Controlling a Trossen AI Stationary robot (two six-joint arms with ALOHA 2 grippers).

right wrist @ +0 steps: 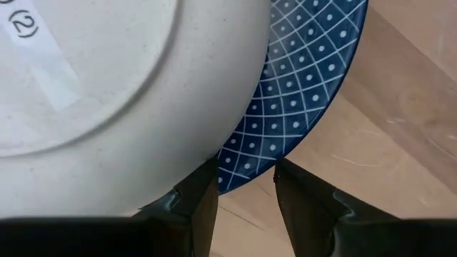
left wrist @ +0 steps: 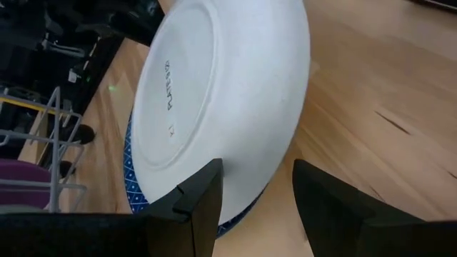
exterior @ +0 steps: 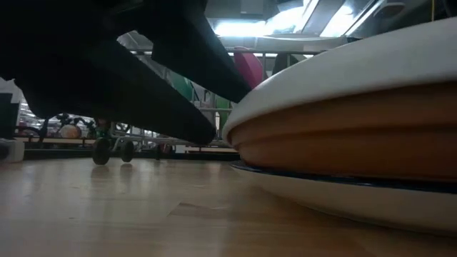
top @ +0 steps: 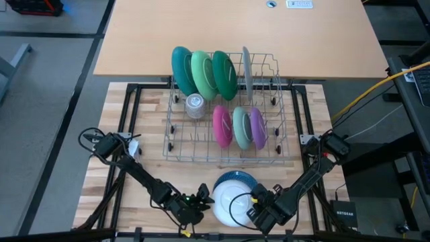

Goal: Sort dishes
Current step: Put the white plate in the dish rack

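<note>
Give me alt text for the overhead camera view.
Both grippers, left and right, flank an upside-down white plate stacked over a blue patterned plate at the wooden table's near edge. Behind, a wire dish rack holds upright green, teal, grey, pink and purple dishes.

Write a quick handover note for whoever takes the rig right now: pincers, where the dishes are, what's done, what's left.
Left pincer: open, at the rim of the white plate, nothing held.
Right pincer: open, at the blue patterned plate on the stack's other side, nothing held.
Done: three green plates, a grey plate and pink, pale green and purple small plates stand in the rack.
Left: the upturned stack at the table's front edge, with a tan bowl in it.
</note>
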